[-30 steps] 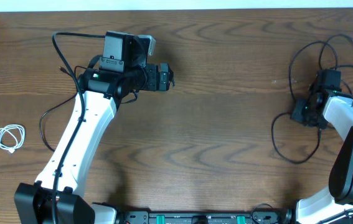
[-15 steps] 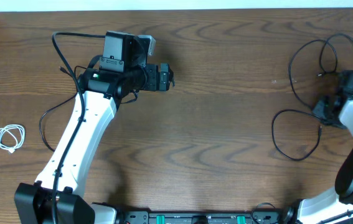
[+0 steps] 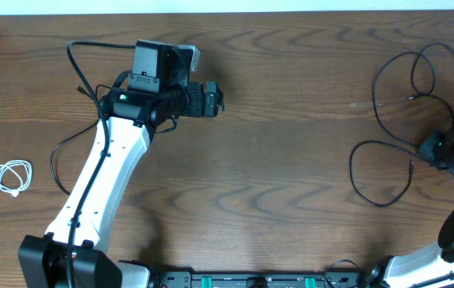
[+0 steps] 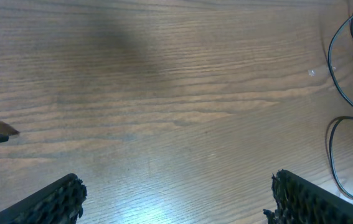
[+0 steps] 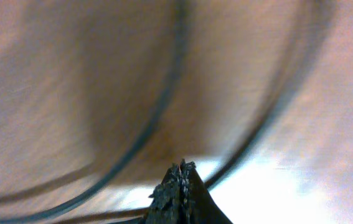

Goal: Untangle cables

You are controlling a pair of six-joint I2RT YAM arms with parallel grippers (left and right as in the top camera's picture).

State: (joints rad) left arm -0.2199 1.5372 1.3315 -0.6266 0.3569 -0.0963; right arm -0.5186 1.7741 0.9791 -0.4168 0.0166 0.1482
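A thin black cable (image 3: 351, 170) lies in loose loops at the right of the wooden table. My right gripper (image 3: 432, 149) is at the table's right edge, among the loops. In the right wrist view its jaws (image 5: 181, 168) are pressed shut with blurred strands of the black cable (image 5: 157, 112) running past and into them. My left gripper (image 3: 218, 100) hangs open and empty over the upper middle of the table. Its fingers (image 4: 175, 186) are spread wide over bare wood, and the black cable (image 4: 330, 143) shows at the far right of that view.
A small coiled white cable (image 3: 14, 177) lies at the far left. The left arm's own black wiring (image 3: 74, 60) loops behind it. The table's back edge (image 3: 291, 11) runs along the top.
My right gripper has moved right toward the table edge, while the black cable's loops lie mostly as they did. The left arm has not moved.
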